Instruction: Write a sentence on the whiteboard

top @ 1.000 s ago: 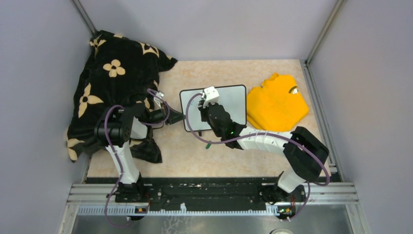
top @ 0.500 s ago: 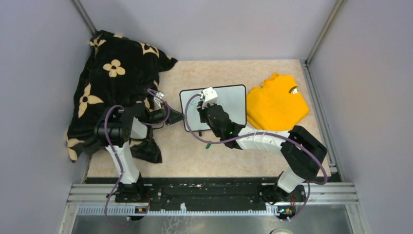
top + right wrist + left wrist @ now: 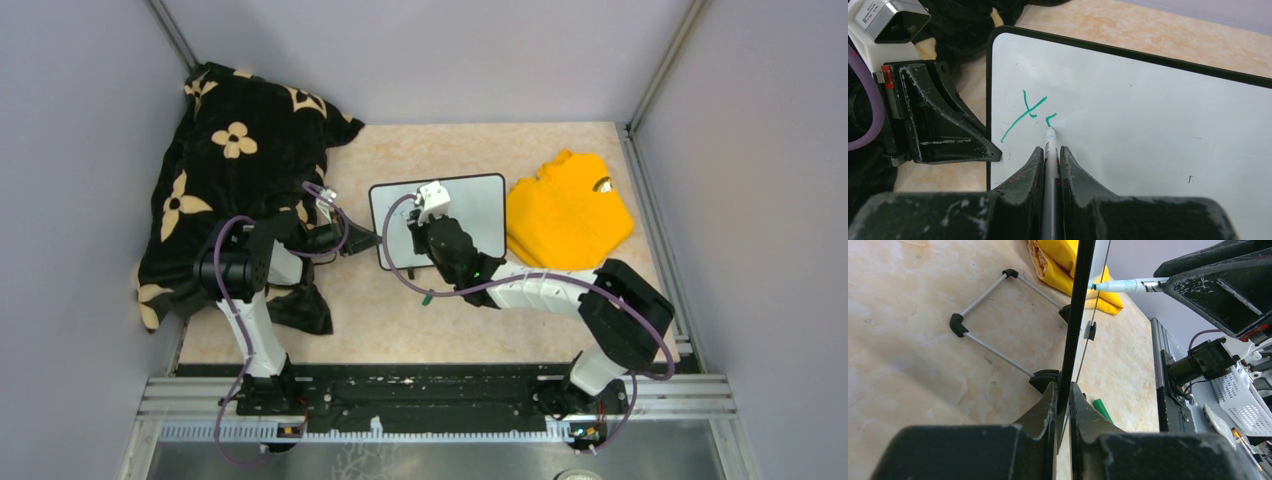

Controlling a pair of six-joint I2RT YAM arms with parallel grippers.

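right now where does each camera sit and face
Top: high behind the robot, looking down on the table; left arm and right arm show.
Left wrist: low beside the whiteboard edge, facing along it toward the yellow shirt; left gripper clamps the frame.
Right wrist: over the whiteboard face, looking down the marker; right gripper grips it.
Shared: both wrist views show the marker tip.

Three cameras, one whiteboard (image 3: 478, 208)
From high behind the near edge we look down on the whole table (image 3: 400, 320). Our left wrist view sights close along the board's edge toward the yellow shirt (image 3: 1055, 260); our right wrist view faces its white surface from nearby. All three share the board, and both wrist views share the marker (image 3: 1050, 136).
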